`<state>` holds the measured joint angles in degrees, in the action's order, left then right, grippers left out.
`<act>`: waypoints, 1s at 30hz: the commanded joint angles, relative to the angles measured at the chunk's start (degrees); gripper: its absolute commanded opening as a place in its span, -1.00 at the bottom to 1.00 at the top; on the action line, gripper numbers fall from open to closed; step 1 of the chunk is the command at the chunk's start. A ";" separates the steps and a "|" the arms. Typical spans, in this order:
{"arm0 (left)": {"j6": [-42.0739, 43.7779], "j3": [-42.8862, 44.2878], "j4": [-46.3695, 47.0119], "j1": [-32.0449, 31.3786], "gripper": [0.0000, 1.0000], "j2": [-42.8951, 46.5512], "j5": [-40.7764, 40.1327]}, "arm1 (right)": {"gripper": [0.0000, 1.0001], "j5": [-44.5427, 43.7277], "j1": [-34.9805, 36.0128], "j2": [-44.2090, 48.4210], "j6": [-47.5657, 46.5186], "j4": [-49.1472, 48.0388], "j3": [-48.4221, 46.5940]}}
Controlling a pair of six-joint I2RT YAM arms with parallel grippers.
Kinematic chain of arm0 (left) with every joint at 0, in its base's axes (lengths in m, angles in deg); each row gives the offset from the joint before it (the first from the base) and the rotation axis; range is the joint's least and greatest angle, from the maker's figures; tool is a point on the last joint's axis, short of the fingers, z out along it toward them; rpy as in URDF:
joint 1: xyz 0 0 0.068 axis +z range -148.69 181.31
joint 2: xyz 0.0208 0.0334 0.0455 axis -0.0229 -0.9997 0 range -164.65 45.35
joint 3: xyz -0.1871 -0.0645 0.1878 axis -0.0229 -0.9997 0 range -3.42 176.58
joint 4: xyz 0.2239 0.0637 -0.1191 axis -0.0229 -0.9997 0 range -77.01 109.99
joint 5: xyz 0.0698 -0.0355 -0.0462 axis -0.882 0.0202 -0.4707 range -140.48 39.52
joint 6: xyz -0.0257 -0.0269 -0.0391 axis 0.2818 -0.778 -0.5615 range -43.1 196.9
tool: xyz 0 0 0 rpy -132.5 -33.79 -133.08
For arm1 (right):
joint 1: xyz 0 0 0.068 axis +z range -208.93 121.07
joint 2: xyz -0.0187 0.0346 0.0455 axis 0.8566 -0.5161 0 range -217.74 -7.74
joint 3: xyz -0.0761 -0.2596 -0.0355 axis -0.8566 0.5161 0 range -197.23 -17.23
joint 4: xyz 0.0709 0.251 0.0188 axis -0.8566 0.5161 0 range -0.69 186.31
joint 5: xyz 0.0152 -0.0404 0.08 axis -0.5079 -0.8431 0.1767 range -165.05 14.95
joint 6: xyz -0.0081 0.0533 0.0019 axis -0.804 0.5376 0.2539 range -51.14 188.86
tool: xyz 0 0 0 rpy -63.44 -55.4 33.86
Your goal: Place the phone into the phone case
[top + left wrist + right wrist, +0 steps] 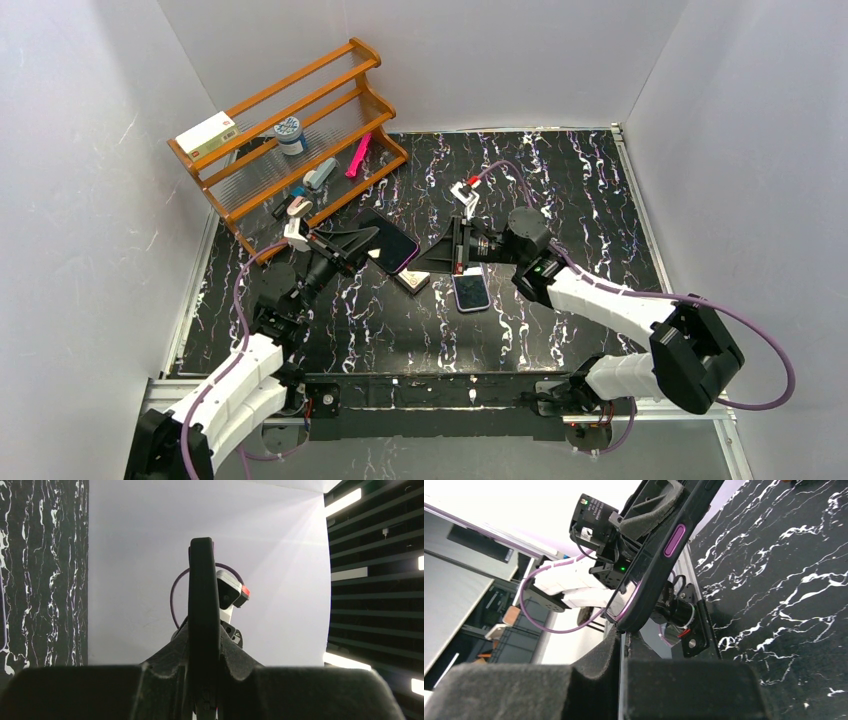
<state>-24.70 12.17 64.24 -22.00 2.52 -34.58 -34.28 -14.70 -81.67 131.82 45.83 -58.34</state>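
The phone lies face up on the black marbled table, just under my right arm. The phone case is black with a purple rim and button. My left gripper is shut on it and holds it above the table. It shows edge-on between the fingers in the left wrist view. My right gripper is shut, and its tips touch the case's near corner. I cannot tell whether it pinches the rim. The phone's edge shows at the far left of the left wrist view.
A small tan box lies on the table between the case and the phone. A wooden rack with a box, a tin and small tools stands at the back left. White walls enclose the table.
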 commanded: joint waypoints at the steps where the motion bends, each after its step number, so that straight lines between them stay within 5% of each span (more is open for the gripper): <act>1: 0.18 4.46 3.52 -1.23 -1.00 -0.68 7.81 | -0.97 -2.28 0.98 0.02 -10.09 9.67 -5.21; 14: -4.61 7.07 5.35 -1.21 -1.00 -0.91 9.06 | -0.97 -15.18 3.86 -4.02 -28.18 35.84 -14.29; 26: -6.45 4.88 10.18 -1.26 -1.00 -0.60 7.12 | -0.97 -25.90 5.12 -5.29 -32.32 49.93 -15.67; 30: -5.17 3.86 10.24 -1.21 -1.00 0.09 6.12 | -0.54 -22.83 5.15 0.65 -28.76 43.35 -11.80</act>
<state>-29.69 14.62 69.01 -23.29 0.70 -28.76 -56.96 -9.52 -87.96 101.63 93.98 -72.06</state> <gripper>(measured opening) 0.128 0.127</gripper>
